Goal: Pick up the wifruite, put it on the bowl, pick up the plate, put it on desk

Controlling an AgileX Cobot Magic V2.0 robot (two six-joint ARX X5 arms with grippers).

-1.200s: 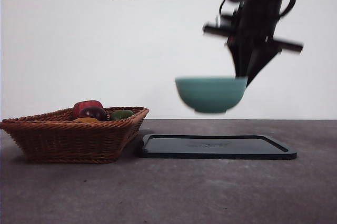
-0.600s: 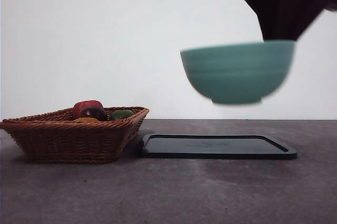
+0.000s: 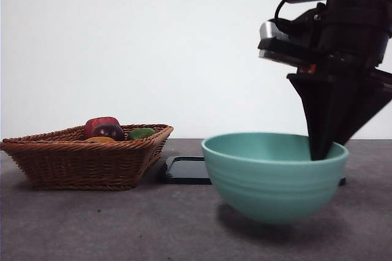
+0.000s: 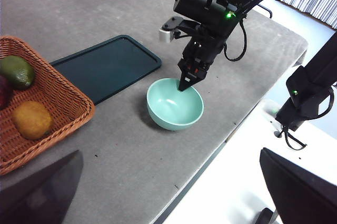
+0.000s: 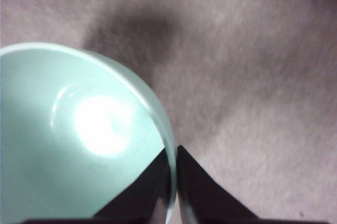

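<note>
The mint-green bowl (image 3: 274,175) hangs low over the desk (image 3: 122,224), in front of the dark plate (image 3: 187,170); whether it touches the desk I cannot tell. My right gripper (image 3: 321,151) is shut on the bowl's rim (image 5: 167,145), one jaw inside and one outside. The orange-brown wifruite (image 4: 32,120) lies in the wicker basket (image 4: 63,103), and shows as an orange sliver (image 3: 100,140) in the front view. My left gripper (image 4: 171,155) is open high above the desk, holding nothing.
The basket (image 3: 86,157) also holds a dark red-purple fruit (image 3: 108,130) and a green fruit (image 4: 17,71). The plate (image 4: 105,66) lies between basket and bowl. The desk's edge (image 4: 210,155) runs close beside the bowl.
The right gripper has carried the bowl down and toward the front camera, from the air above the plate to just over the desk in front of it.
</note>
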